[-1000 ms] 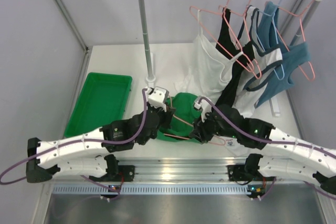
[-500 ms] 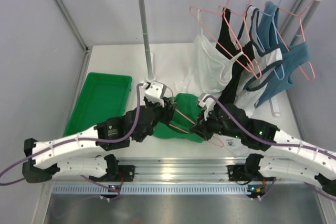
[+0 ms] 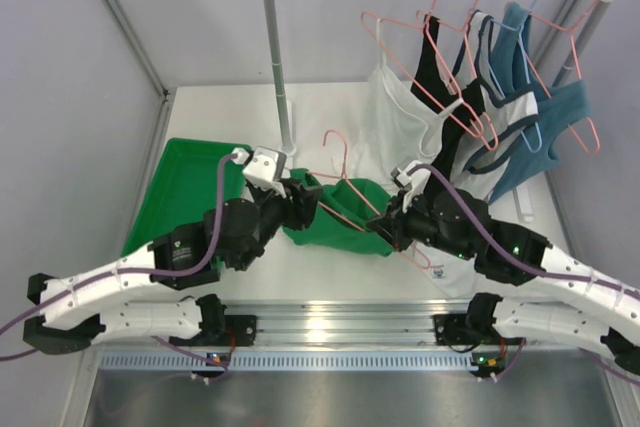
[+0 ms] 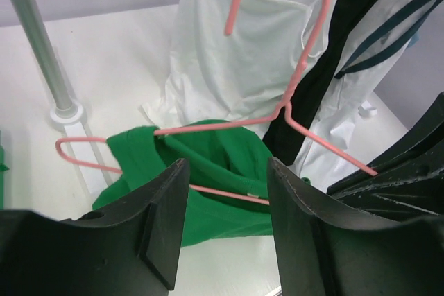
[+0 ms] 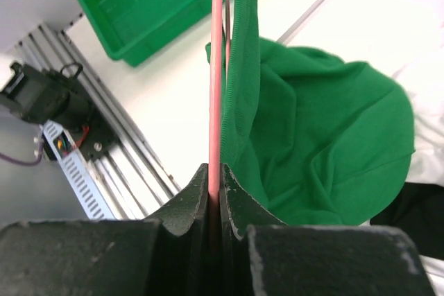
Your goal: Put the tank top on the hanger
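The right pincer (image 5: 215, 179) is clamped tight on a straight run of the pink wire hanger (image 5: 216, 67), its two fingers pressed together with the wire pinched between them. A hemmed edge of the green tank top (image 5: 326, 143) runs along the wire just to the right of those fingers, and the rest of the cloth bunches beyond them.

The left pincer (image 4: 227, 171) stands with its fingers parted and nothing between them. Just ahead, seen through the gap, the tank top is draped over the hanger, whose rounded shoulder end pokes out of the cloth to the left of the fingers. The hook rises beyond them, up and to the right.

From above, the two pincers face each other across the garment. A green tray (image 3: 190, 197) lies left of the left pincer. Farther off stands the rack's pole (image 3: 280, 77), and past the right pincer a white top (image 3: 395, 132) hangs beside black and teal garments.
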